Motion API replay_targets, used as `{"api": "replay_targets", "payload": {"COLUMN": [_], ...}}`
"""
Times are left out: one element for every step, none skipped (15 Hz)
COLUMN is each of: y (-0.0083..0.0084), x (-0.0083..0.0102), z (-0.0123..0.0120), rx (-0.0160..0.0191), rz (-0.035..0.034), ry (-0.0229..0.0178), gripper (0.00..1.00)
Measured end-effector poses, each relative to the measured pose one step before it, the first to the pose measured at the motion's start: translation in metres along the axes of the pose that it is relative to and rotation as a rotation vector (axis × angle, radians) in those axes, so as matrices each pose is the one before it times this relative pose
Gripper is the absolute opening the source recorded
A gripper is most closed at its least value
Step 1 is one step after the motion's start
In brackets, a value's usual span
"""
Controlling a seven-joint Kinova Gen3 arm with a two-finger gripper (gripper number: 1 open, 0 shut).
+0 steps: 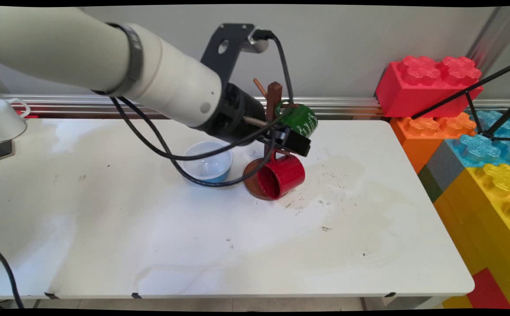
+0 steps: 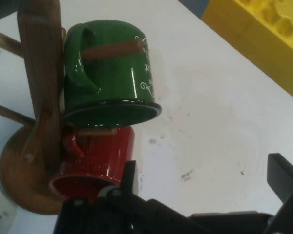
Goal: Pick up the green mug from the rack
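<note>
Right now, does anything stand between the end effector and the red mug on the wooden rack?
Nothing visible does. The open end effector is right at the red mug, one finger beside its rim. The green mug hangs above it, out of the way.

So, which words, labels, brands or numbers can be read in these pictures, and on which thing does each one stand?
No text can be read.
Green mug hanging on the wooden mug tree: white cursive lettering down its side, too blurred to read in the hand view and too small in the main view.
Red mug, blue bowl, white table and gripper: no writing visible.
</note>
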Motion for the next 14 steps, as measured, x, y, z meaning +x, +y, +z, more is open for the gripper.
{"api": "replay_targets", "payload": {"y": [0.00233,0.00273,0.00171,0.00165,0.00157,0.00096,0.00099,0.00081,0.00057,0.00024,0.00027,0.00004,-0.00012,-0.00047], "x": [-0.00100,-0.00176,-0.00179,-0.00198,-0.00194,-0.00161,-0.00211,-0.00207,-0.00164,-0.00094,-0.00135,-0.00070,-0.00098,-0.00093], "z": [0.00439,0.00589,0.00440,0.00493,0.00492,0.00402,0.00447,0.00411,0.00347,0.00229,0.00330,0.00211,0.00302,0.00333], "rx": [0.00431,0.00613,0.00516,0.00520,0.00474,0.00341,0.00264,0.00193,0.00042,-0.00022,-0.00029,-0.00072,-0.00074,-0.00134], "rz": [-0.01873,-0.02343,-0.01669,-0.01829,-0.01636,-0.01410,-0.01581,-0.01342,-0.00967,-0.00525,-0.00715,-0.00396,-0.00541,-0.00527], "ry": [0.00294,0.00338,0.00181,0.00473,0.00669,0.00778,0.00920,0.00893,0.00687,0.00431,0.00591,0.00417,0.00566,0.00629], "gripper": [1.00,1.00,1.00,1.00,1.00,1.00,1.00,1.00,1.00,1.00,1.00,1.00,1.00,1.00]}}
